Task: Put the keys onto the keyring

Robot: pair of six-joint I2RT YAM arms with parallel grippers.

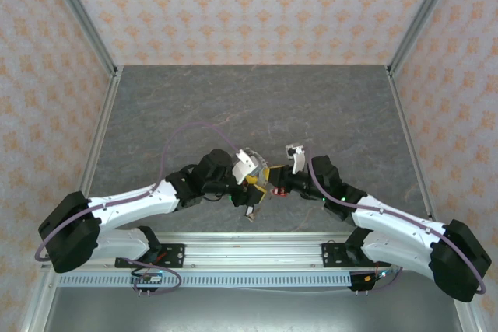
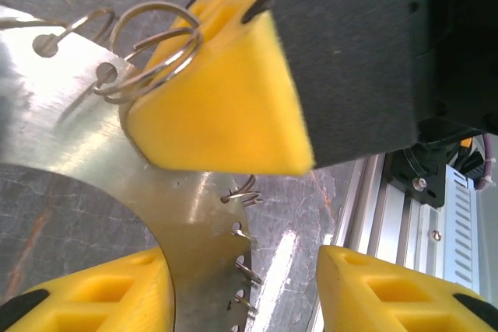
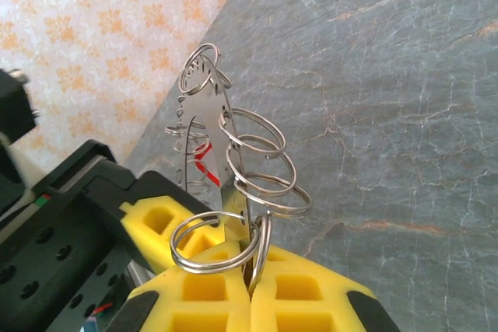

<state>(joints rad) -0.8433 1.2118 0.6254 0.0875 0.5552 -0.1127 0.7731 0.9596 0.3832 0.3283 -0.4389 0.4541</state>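
clamps the keyring (image 3: 206, 106) edge-on in the closed right gripper (image 3: 247, 250), at mid near edge of the desk (image 1: 257, 99). straddles it with the left gripper (image 2: 241, 270), parted and empty. seems thin, stiff, light, slick; best pinched on the flat band, clear of split rings (image 3: 264, 169).

Bare bench (image 1: 249, 106) runs from the arms to the far edge and into both far corners. Patterned walls (image 1: 47, 75) and frame posts (image 1: 84, 17) close off the left, right and far edges. By the middle of the near edge the left arm (image 1: 132, 204) and right arm (image 1: 389, 223) meet tip to tip, barring the way across. There the right gripper (image 3: 247, 258), jaws closed, holds the keyring (image 3: 204, 126). Its ringed rim lies in the gap between the parted jaws of the left gripper (image 2: 241, 270), just beside one finger.
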